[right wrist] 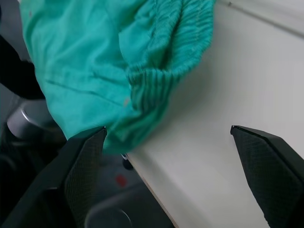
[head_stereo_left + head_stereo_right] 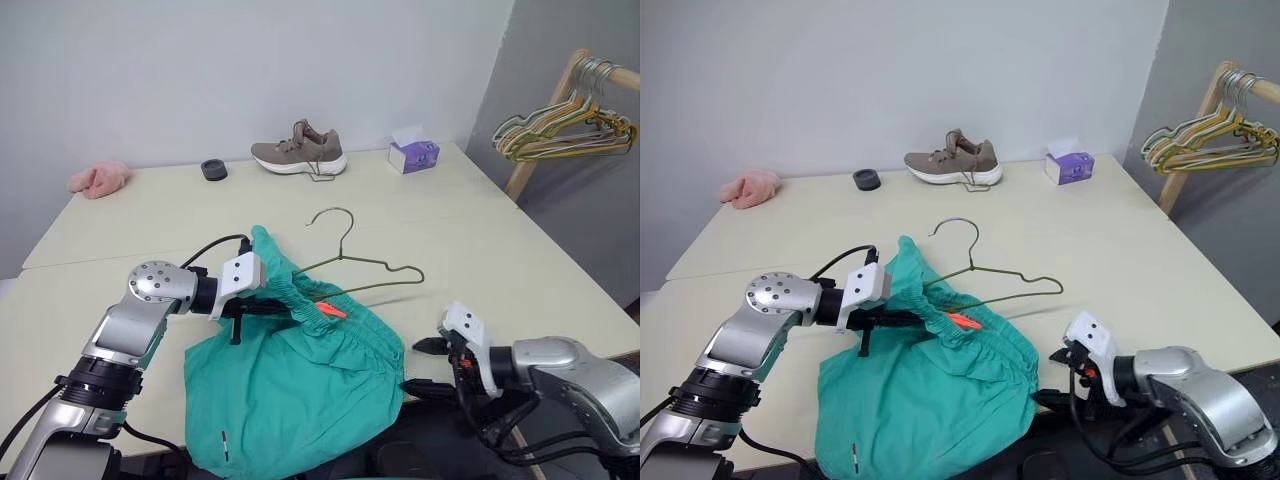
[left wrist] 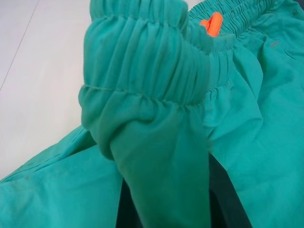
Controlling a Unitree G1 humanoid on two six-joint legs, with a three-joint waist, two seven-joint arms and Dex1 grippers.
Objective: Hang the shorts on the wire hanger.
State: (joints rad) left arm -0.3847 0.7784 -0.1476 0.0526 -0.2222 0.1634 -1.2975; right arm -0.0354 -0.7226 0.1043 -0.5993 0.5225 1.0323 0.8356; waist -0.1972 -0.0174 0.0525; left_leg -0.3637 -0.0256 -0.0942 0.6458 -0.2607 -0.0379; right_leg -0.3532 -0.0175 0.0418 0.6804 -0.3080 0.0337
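Nearest me, my right hand [image 2: 425, 365] hangs at the near edge of the surface [image 2: 520, 270], its fingers spread wide and holding nothing, just beside the shorts' waistband. My left hand [image 2: 285, 305] is clamped on the gathered waistband of the shorts [image 2: 290, 390], which lie on the surface and spill over its near edge. Past them the wire hanger [image 2: 365, 262] is held up off the surface, its lower bar tucked at the waistband by the orange drawstring [image 2: 329, 309].
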